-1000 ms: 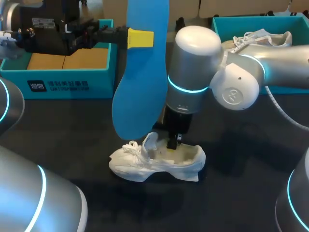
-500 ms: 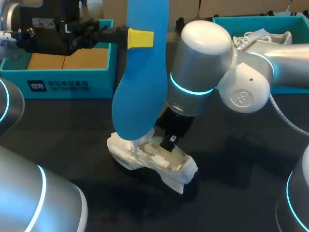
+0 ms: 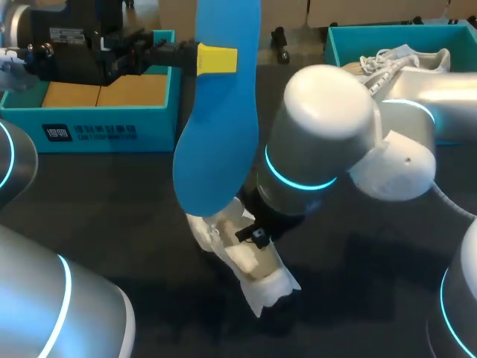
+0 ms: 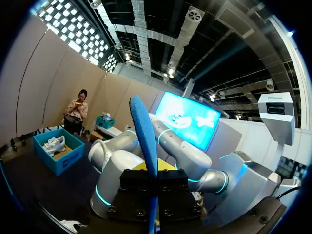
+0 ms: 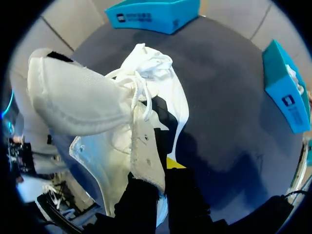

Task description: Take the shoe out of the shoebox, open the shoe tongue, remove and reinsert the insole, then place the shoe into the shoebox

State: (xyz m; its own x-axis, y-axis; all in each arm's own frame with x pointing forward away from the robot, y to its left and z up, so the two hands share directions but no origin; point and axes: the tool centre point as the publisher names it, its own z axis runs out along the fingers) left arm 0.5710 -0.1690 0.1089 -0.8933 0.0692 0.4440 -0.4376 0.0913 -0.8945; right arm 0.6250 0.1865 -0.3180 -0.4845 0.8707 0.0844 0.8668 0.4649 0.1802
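Presently the right box (image 3: 332, 48) holds 1 shoe (image 3: 425, 60), the left gripper (image 3: 216, 58) clamps the insole (image 3: 216, 149), and the right gripper (image 3: 257, 237) clamps the wall of a 2nd shoe (image 3: 261, 276).

The white lace-up sneaker (image 3: 253, 265) hangs askew over the dark table (image 3: 112, 224), held by its wall in the right gripper. The long blue foam insole (image 3: 216, 127) hangs upright above its front. The open teal cardboard shoebox (image 3: 97, 119) sits behind.
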